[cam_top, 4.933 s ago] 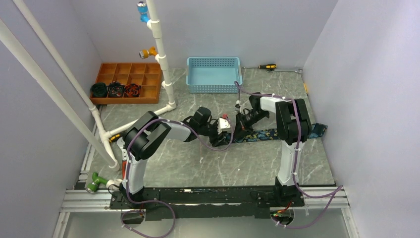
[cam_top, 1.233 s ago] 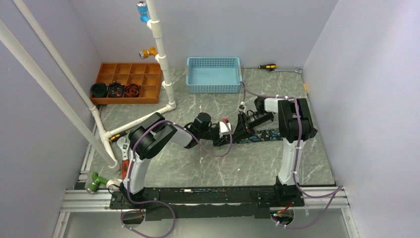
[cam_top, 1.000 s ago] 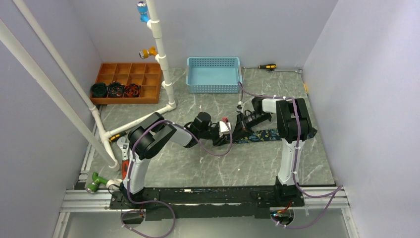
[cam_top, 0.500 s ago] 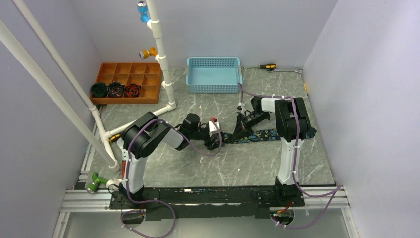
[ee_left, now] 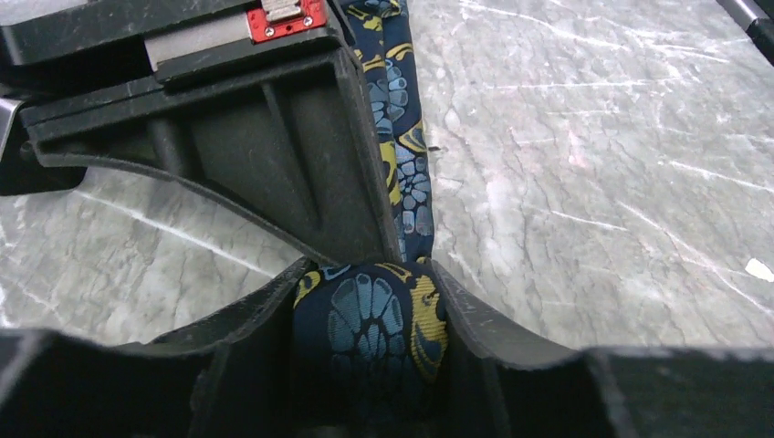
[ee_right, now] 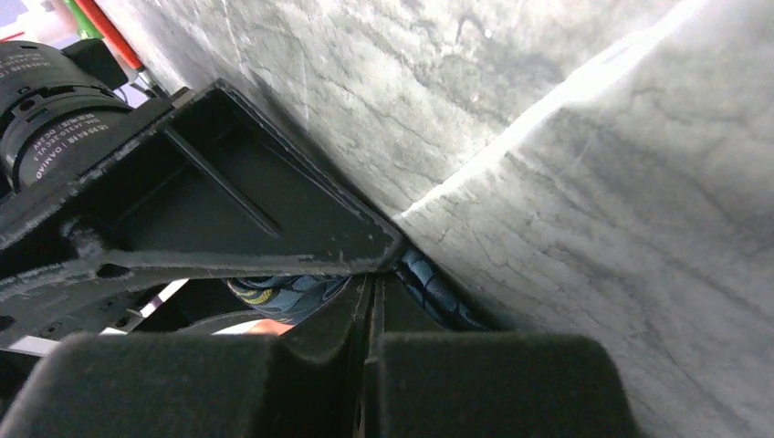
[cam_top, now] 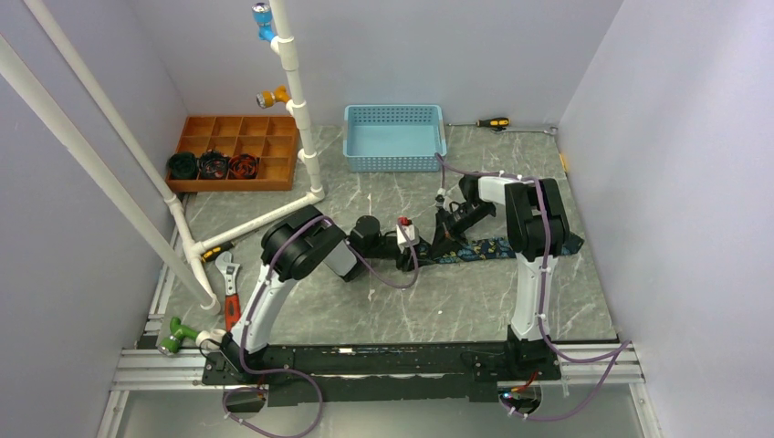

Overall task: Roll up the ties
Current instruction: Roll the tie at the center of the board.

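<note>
One of the ties (cam_top: pixel 497 247), navy with blue and gold paisley, lies flat on the marble table, running right from the two grippers. Its near end is wound into a small roll (ee_left: pixel 370 319). My left gripper (ee_left: pixel 370 310) is shut on this roll, one jaw pressed to each side. The loose strip (ee_left: pixel 394 100) runs away from the roll along the table. My right gripper (ee_right: pixel 370 306) is shut, fingers together with nothing seen between them, tips down beside the roll (ee_right: pixel 283 290). In the top view the left gripper (cam_top: pixel 420 258) and the right gripper (cam_top: pixel 445 243) meet at the tie's left end.
A blue basket (cam_top: pixel 394 137) stands at the back centre. A wooden divided tray (cam_top: pixel 239 137) at the back left holds three dark rolls. White pipes (cam_top: pixel 301 119) cross the left side. A screwdriver (cam_top: pixel 493 122) lies at the back; a wrench (cam_top: pixel 228 283) lies at the near left.
The left gripper drew back to the left, opened, then came back right and closed on the roll. The right gripper shut. The tie's flat length has shortened.
</note>
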`<state>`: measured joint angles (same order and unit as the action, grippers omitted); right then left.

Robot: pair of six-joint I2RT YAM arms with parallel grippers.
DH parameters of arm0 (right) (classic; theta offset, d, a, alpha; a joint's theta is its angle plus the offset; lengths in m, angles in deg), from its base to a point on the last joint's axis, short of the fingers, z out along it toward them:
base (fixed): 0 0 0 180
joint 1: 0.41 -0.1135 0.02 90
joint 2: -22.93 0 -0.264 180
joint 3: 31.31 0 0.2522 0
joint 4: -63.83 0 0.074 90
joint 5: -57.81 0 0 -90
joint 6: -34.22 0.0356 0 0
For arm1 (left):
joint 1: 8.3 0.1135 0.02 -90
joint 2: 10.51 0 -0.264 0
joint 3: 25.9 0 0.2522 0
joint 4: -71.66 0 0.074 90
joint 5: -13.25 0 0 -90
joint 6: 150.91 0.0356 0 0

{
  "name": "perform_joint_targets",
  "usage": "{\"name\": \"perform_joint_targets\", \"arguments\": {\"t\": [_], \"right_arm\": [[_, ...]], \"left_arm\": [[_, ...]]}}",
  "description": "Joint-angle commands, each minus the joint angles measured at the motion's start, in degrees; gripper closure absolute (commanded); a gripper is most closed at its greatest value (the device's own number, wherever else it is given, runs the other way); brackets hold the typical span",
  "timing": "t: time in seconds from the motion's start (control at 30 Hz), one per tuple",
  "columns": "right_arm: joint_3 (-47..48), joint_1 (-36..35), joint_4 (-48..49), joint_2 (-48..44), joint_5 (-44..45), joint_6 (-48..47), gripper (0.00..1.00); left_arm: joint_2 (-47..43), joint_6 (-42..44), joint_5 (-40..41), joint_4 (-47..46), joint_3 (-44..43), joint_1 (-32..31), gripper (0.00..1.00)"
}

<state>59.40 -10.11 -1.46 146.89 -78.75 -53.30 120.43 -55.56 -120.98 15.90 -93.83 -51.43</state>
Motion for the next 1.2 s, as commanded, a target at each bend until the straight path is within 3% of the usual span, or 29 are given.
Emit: {"name": "perform_joint_targets", "arguments": {"t": [0.0, 0.1, 0.23, 0.47, 0.53, 0.77, 0.97, 1.17], "right_arm": [[-0.9, -1.1, 7.3, 5.6, 20.1, -3.1, 1.00], [-0.3, -1.5, 7.2, 5.9, 17.4, -3.6, 1.00], [-0.4, -1.7, 7.1, 2.4, 13.4, -4.8, 1.00], [-1.8, 2.8, 0.7, -7.4, 5.1, -9.7, 0.57], [-2.3, 4.2, -0.6, -7.9, 0.8, -10.9, 0.52], [-2.6, 4.4, 4.3, -9.0, -12.3, -5.6, 0.51], [-1.8, 2.6, 8.1, -7.9, -15.9, -2.6, 0.51], [-1.9, 0.9, 5.1, -6.2, -14.4, -4.7, 0.67]], "left_arm": [[5.8, -1.3, 3.0, 5.4, -0.7, -1.0, 0.55], [4.4, 0.6, 3.0, 8.9, 0.0, -0.9, 0.69], [-0.5, 5.8, 4.1, 23.0, 1.3, -0.3, 0.81], [-4.0, 16.6, 7.7, 51.4, -2.9, -0.2, 0.88], [-3.8, 18.2, 9.1, 56.5, -4.5, -0.2, 0.89], [-4.0, 20.9, 12.3, 66.4, -7.3, -0.2, 0.88], [-3.8, 21.1, 12.7, 68.5, -8.1, -0.1, 0.88], [-3.1, 20.7, 12.5, 69.0, -8.8, -0.2, 0.87]]}}
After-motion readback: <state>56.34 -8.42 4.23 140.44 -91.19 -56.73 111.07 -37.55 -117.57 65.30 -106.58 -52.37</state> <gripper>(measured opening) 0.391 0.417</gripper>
